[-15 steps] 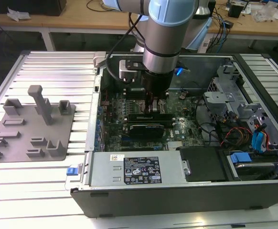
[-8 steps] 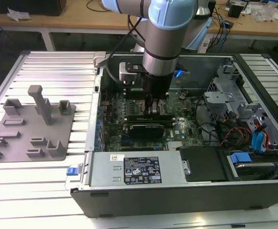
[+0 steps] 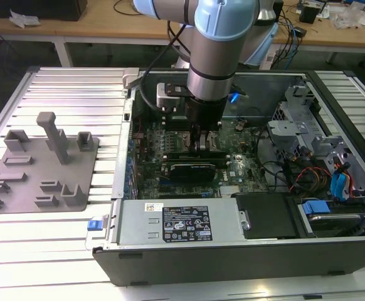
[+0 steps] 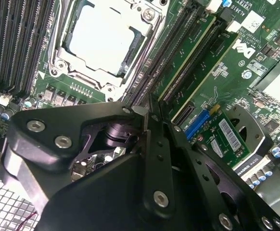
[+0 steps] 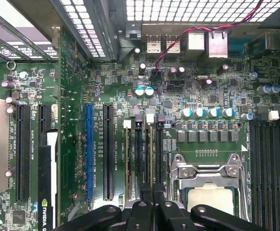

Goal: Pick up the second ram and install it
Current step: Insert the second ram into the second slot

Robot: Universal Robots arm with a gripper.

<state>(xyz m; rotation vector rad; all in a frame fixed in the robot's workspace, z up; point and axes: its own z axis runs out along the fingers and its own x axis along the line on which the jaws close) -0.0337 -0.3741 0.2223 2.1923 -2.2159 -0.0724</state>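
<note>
My gripper [image 3: 201, 149] reaches down into the open computer case, over the motherboard beside the processor socket [image 4: 101, 38]. In both wrist views its black fingers are pressed together. The second ram [image 4: 190, 53], a thin green stick standing on edge, runs out from the gripper [image 4: 149, 103] along the dark memory slots next to the socket. Its other half is hidden behind the fingers. I cannot tell how deep it sits in its slot. In the first wrist view the gripper [image 5: 152, 204] is over the slots between the long card slots and the socket [image 5: 207, 183].
A black expansion card [image 3: 192, 169] lies across the board just in front of the gripper. The power supply [image 3: 182, 222] and drive bays [image 3: 333, 188] line the case's near side and the exterior view's right. A grey holder fixture [image 3: 38, 163] stands on the table at the exterior view's left.
</note>
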